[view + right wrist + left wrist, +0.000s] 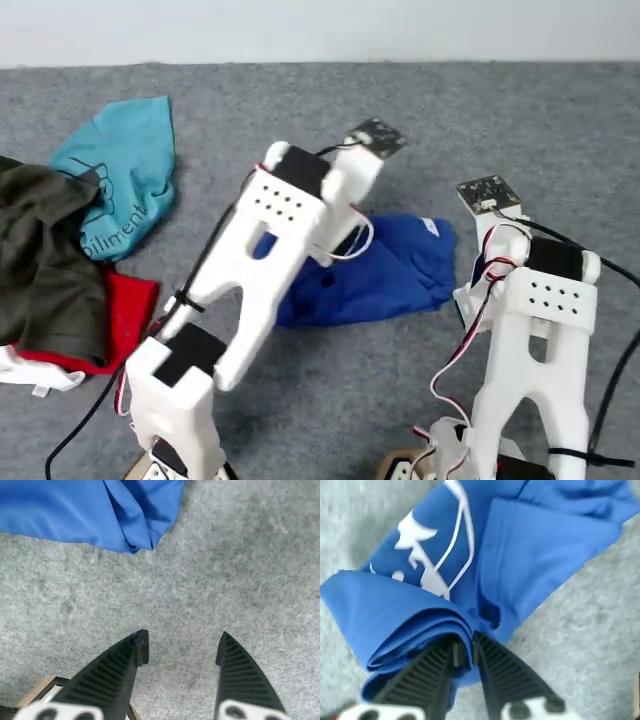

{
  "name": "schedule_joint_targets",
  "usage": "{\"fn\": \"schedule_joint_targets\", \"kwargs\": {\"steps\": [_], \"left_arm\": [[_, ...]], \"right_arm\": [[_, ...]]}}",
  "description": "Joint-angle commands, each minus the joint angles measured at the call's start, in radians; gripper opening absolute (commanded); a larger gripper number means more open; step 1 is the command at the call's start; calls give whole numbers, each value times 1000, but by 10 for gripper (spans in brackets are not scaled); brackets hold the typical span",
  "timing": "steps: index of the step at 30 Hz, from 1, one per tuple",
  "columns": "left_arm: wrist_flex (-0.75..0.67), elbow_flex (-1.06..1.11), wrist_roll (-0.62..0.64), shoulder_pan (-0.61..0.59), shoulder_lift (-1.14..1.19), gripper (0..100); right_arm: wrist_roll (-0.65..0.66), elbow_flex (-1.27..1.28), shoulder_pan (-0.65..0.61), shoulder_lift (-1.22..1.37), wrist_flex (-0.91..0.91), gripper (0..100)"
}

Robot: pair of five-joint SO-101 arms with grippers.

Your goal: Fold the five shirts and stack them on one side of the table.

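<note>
The teal shirt (120,170) lies crumpled at about 10 o'clock on the desk (500,120). The dark olive shirt (40,260) is heaped against its 8 o'clock edge and drapes over the red shirt (125,315). A bit of the white shirt (30,372) pokes out beneath them at 8 o'clock. None of these four looks folded, and together they fill the 9 o'clock side.

The blue shirt (390,275) sits near the desk's centre, well apart from that heap. It is partly folded, and its long axis runs roughly from 8 o'clock to 2 o'clock. The left arm stretches over its 9 o'clock half. The left gripper (465,650) is clamped tight on a doubled-over edge of the blue cloth, with several layers bunched between its jaws.

The right gripper (182,647) is partly open with nothing in it, over bare desk. The blue shirt's 3 o'clock corner is near, just beyond its fingertips, at about 9 to 10 o'clock from that arm's wrist.

The next move likely depends on carrying the pinched edge along the shirt's long axis toward the free 3 o'clock end, where the right gripper is better placed to pin the cloth. Nothing lies between that gripper and the corner. The heap at 9 o'clock takes up the side nearest the left arm, so a stack started there would crowd the unfolded shirts.
</note>
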Motion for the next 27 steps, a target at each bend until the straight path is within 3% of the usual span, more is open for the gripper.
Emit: {"fn": "schedule_joint_targets", "kwargs": {"steps": [1, 11, 19, 27], "left_arm": [[2, -97, -11, 66, 37, 13], [20, -430, 28, 107, 328, 13], [17, -533, 44, 226, 434, 15], [2, -664, 44, 229, 591, 15]], "right_arm": [[-12, 0, 13, -30, -5, 231], [-12, 2, 13, -30, -4, 231], [-11, 2, 13, -30, -4, 231], [-11, 2, 13, -31, -4, 231]]}}
